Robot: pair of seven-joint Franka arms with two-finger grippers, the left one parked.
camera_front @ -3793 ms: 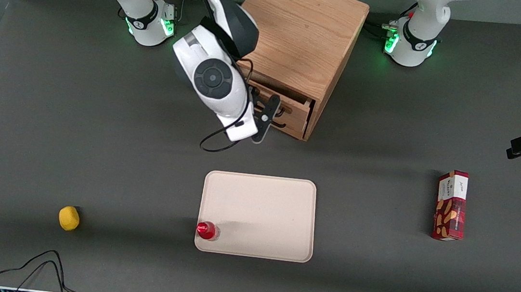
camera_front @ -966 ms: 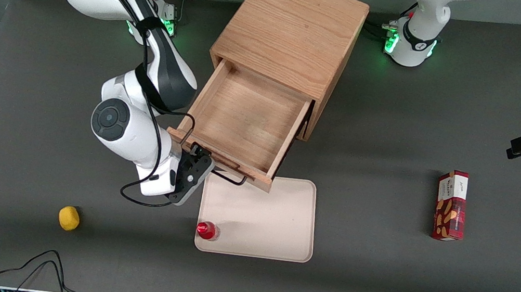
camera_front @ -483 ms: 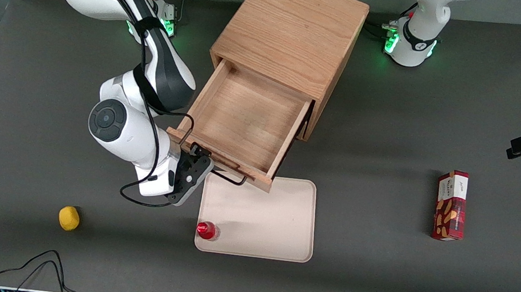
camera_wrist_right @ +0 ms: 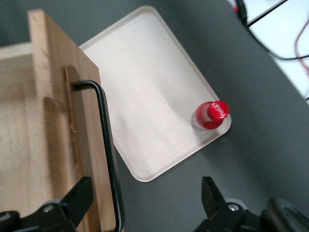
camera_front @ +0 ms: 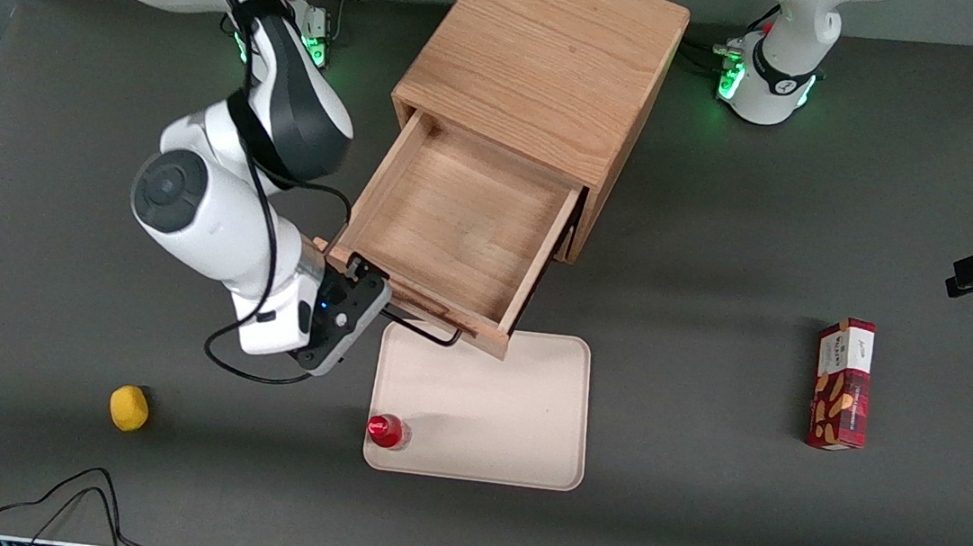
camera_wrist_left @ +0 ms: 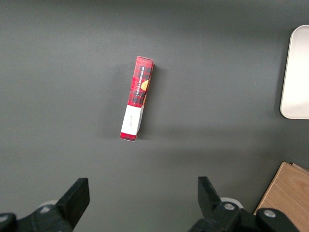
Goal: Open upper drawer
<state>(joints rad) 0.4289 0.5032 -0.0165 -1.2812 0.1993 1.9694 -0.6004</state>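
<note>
Upper drawer (camera_front: 464,230): you see it pulled well out of the light oak cabinet (camera_front: 553,72), its wooden floor bare. The cabinet stands at the middle of the table edge farthest from the front camera; the drawer front reaches out over the near rim of the tray.
Handle (camera_front: 426,332): thin black wire bar on the drawer front, also plain in the wrist view (camera_wrist_right: 107,145).
Gripper (camera_front: 356,282): you find it at the working arm's end of the drawer front, just beside the handle. Its fingers (camera_wrist_right: 72,200) stand wide apart with the handle bar between them, no pad touching the bar.
Tray (camera_front: 494,373): cream, rounded corners, at mid table, nearer the front camera than the cabinet.
Bottle (camera_front: 386,431): small, red cap, upright on the tray in the corner nearest the front camera and toward the working arm.
Yellow object (camera_front: 129,408): small, rounded, on the tabletop toward the working arm's end, near the front edge.
Snack box (camera_front: 842,384): red, lying flat toward the parked arm's end of the table, well apart from the tray.
Cables (camera_front: 56,499): black loops at the front corner on the working arm's end.
</note>
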